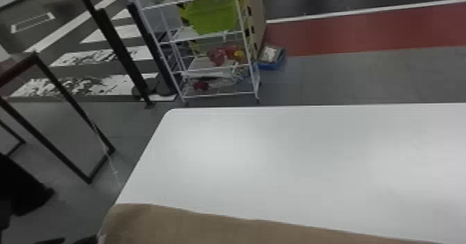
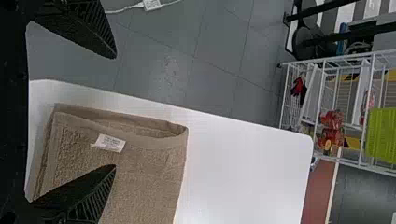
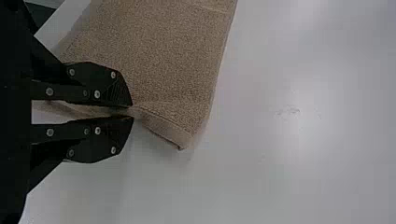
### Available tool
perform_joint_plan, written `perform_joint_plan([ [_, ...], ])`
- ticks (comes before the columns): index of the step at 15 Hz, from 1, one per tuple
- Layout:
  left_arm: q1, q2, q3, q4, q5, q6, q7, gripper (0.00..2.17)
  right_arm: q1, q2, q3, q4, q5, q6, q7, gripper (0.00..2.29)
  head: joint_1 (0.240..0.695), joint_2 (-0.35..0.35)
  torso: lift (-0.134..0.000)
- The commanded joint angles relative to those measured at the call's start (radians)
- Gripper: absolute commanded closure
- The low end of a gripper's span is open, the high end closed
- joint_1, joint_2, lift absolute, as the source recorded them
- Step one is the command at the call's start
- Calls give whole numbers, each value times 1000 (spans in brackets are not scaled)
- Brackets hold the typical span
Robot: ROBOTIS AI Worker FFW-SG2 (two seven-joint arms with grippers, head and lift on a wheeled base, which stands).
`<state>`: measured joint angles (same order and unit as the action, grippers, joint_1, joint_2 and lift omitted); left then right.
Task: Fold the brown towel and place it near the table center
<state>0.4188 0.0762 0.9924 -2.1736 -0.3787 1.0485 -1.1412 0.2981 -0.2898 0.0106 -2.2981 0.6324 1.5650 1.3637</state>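
right claw round towel, rack beyond table

Towel on table, rack behind

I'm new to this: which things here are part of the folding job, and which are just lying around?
Part of the job:
brown terry towel
white table under it
black right gripper, jaws shut on the towel's edge
black left gripper, jaws open by the towel

Just around:
white wire cart beyond the table
lime-green bin on the cart
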Motion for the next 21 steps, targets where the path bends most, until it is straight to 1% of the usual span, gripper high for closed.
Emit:
perform_joint_plan([
  [1,0,1,0,0,0,0,1,39,-5,0,-29,-3,-3,-1,3,1568,695,350,-122],
  [3,-2,1,-1,0,4,0,1,46,-2,-3,-55,-4,-3,-7,3,1568,695,350,-122],
  [6,0,1,-1,-3,9,3,-3,46,13,-9,-162,-4,-20,-75,3,1568,695,350,-122],
  [8,0,-3,-1,-8,55,25,-34,46,36,-19,-218,-4,-43,-93,3,1568,695,350,-122],
  [9,0,-7,-8,-12,70,52,-57,53,49,-19,-228,-7,-45,-108,3,1568,695,350,-122],
  [10,6,-22,-21,-25,77,64,-81,56,59,-17,-244,-9,-53,-127,3,1568,695,350,-122],
  [11,25,-35,-47,-41,78,64,-78,56,67,-19,-253,-9,-60,-130,3,1565,695,350,-122],
  [12,43,-44,-77,-57,77,64,-66,53,73,-17,-253,-9,-60,-130,3,1490,695,350,-122],
  [13,44,-49,-98,-58,70,64,-68,49,78,-17,-253,-9,-62,-124,3,1214,695,350,-122],
  [14,49,-50,-115,-61,61,64,-66,49,78,-17,-255,-9,-62,-118,3,765,695,350,-122],
  [15,57,-56,-127,-69,60,68,-66,49,78,-15,-258,-7,-62,-111,3,107,695,350,-122],
  [16,63,-61,-138,-75,58,68,-65,49,78,-11,-273,-9,-68,-108,3,-2,695,350,-122],
  [17,71,-62,-150,-78,57,68,-52,49,75,-3,-297,-11,-83,-108,3,-2,695,350,-122],
  [19,78,-62,-169,-77,41,61,-14,49,75,1,-334,-15,-120,-108,3,36,695,346,-122],
  [21,78,-62,-192,-75,0,40,20,49,84,8,-356,-18,-137,-108,3,53,695,338,-122],
])
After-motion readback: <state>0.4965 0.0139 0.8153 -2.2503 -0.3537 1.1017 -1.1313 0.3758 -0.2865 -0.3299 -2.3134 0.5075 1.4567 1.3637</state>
